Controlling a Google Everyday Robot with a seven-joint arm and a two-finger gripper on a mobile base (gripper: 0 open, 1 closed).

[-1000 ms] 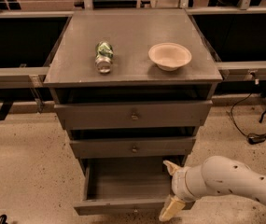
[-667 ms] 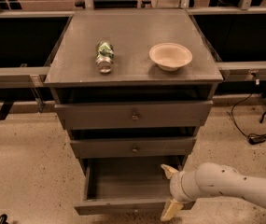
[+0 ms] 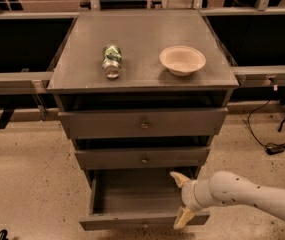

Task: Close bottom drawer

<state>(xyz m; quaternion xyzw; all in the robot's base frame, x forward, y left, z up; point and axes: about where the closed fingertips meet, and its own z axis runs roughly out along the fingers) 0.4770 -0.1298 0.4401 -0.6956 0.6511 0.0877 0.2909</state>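
The claw (image 3: 181,198) has edged slightly toward 9 o'clock since a second ago. The bottom drawer (image 3: 127,220) has not budged and stands pulled out at 6 o'clock of the view, beneath the cabinet's other two drawers. The claw is released, its fingers (image 3: 178,178) spread: one lies over the tray, the other in front of the front panel's 3 o'clock end. It appears to bracket the panel for a push toward 12 o'clock. A can (image 3: 111,60) and a bowl (image 3: 182,60) rest on the worktop (image 3: 142,31), out of the way.
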